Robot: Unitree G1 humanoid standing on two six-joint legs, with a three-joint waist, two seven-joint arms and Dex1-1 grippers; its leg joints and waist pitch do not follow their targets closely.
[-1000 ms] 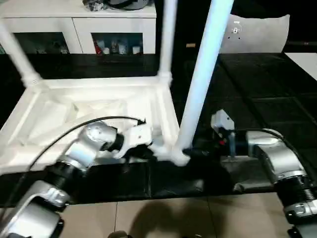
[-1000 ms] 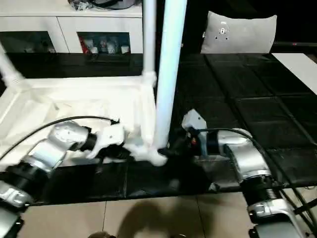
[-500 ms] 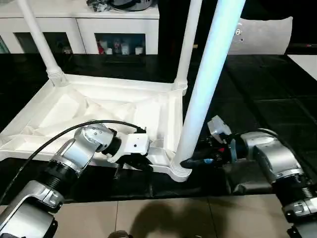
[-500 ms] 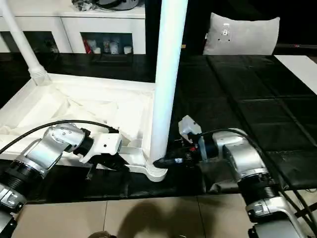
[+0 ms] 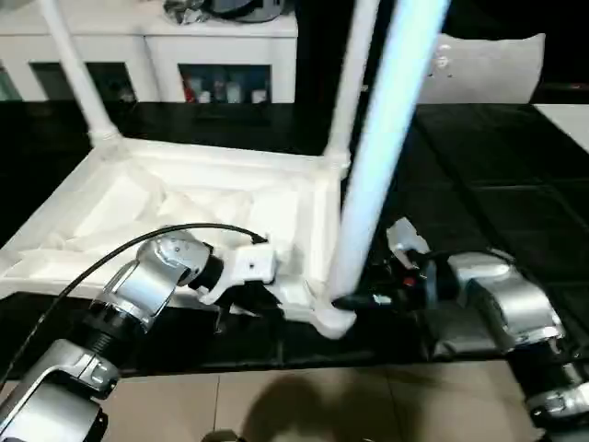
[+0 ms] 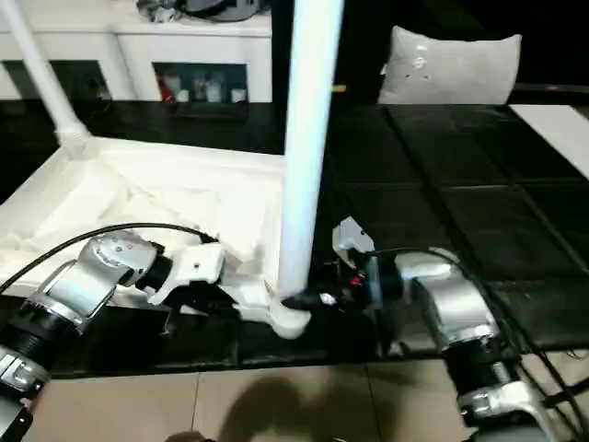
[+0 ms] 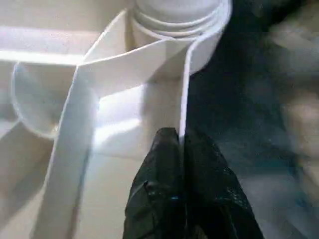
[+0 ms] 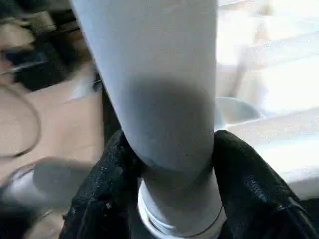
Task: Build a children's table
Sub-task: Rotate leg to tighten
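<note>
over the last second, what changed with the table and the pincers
The whole view shifted, so the camera moved. A second ago the near leg leaned and its base sat against the near corner socket; half a second ago and now it leans about as much as before. The right pincer stays clamped around the leg's base, the left pincer stays pinched on the tabletop rim beside that socket. Two far legs remain seated.

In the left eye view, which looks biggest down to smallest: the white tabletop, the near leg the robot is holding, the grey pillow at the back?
1. The tabletop, by far.
2. The near leg, though nearness to the camera enlarges it.
3. The pillow; it sits far back, so its true size is unsure.
</note>
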